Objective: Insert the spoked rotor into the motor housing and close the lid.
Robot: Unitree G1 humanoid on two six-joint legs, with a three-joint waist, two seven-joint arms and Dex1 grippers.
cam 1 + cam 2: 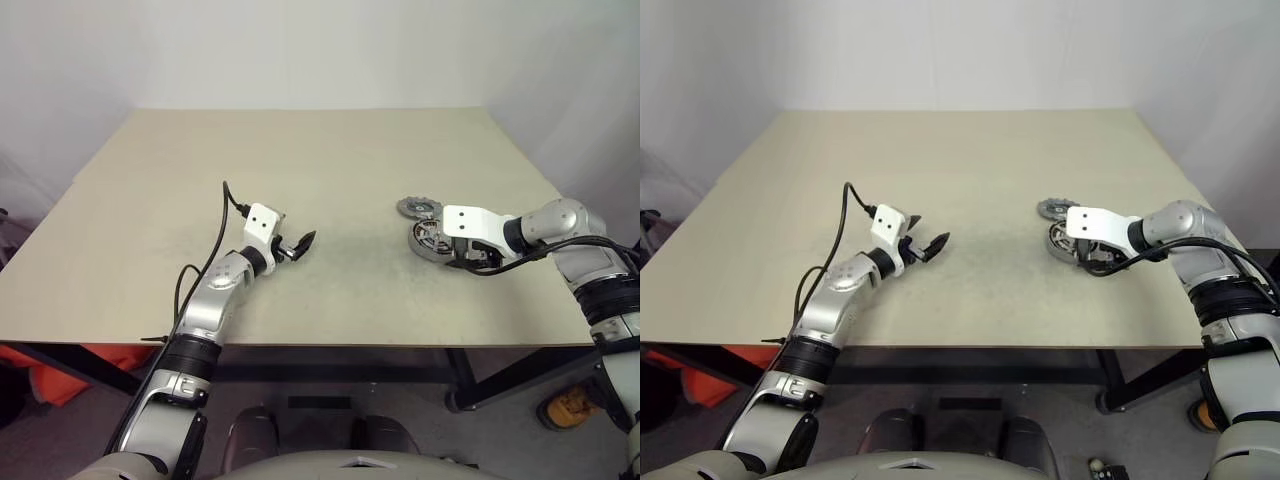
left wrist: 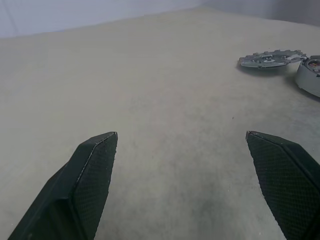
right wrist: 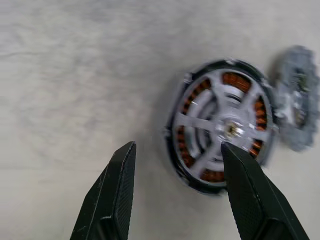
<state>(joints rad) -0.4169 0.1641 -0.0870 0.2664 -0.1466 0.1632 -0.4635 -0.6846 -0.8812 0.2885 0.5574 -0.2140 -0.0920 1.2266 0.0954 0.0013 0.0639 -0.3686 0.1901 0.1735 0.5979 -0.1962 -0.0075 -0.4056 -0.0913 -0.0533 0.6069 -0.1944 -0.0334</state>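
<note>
Two end effectors are shown above the worktop (image 1: 150,210), both open and empty. The rotor (image 3: 222,127) is seated in the housing (image 1: 432,240), beneath the right end effector (image 3: 177,155); the lid (image 2: 272,58) lies just beyond, far from the left end effector (image 2: 192,145).

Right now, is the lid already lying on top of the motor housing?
No: the lid lies flat on the table beside the motor housing, whose spoked rotor and copper windings show uncovered.
</note>
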